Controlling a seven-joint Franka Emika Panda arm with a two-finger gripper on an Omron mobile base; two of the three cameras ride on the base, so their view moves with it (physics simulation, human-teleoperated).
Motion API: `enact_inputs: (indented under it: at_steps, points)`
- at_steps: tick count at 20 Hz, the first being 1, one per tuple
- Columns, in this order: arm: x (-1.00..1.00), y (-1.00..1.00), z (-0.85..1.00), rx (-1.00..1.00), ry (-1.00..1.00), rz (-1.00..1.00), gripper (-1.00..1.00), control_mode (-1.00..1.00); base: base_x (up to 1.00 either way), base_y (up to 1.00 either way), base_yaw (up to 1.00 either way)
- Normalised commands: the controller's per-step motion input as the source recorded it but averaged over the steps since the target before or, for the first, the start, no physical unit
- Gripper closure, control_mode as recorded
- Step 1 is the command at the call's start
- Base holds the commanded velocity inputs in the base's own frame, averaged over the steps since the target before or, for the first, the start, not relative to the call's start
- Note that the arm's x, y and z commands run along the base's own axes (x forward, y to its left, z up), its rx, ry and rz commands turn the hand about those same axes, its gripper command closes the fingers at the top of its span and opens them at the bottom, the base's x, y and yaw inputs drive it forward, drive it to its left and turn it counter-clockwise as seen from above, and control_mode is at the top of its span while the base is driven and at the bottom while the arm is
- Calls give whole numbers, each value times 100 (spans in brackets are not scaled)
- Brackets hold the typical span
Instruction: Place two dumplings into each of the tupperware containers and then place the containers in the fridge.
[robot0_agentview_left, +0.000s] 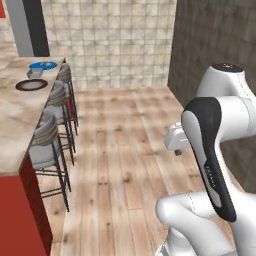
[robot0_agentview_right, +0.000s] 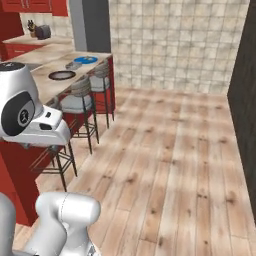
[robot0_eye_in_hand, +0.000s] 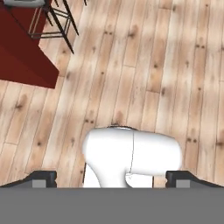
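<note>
My gripper (robot0_eye_in_hand: 111, 178) hangs over bare wooden floor, well away from the counter. Its fingertips (robot0_eye_in_hand: 43, 178) stand far apart with nothing between them, so it is open. Far off on the marble counter (robot0_agentview_left: 12, 125) a small grey tupperware container (robot0_agentview_left: 36, 73) (robot0_agentview_right: 73, 65) lies between a dark-brown plate (robot0_agentview_left: 31, 85) (robot0_agentview_right: 62, 75) and a blue plate (robot0_agentview_left: 42, 65) (robot0_agentview_right: 86, 59). The dumplings are too small to make out from here. A tall grey body (robot0_agentview_right: 80, 25) past the counter's far end looks like the fridge.
Several bar stools (robot0_agentview_left: 47, 145) (robot0_agentview_right: 77, 102) line the red counter front along the floor. A dark wall (robot0_agentview_left: 215, 35) runs on the right and a tiled wall (robot0_agentview_right: 170, 40) closes the far end. Wide wooden floor (robot0_agentview_right: 170, 160) lies between them.
</note>
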Motion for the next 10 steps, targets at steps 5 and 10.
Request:
enact_inputs:
  at_steps: [5, 10]
  points:
    - [0, 0, 0, 0, 0, 0, -100, 100, 100, -100, 27]
    - [0, 0, 0, 0, 0, 0, -100, 100, 100, -98, 6]
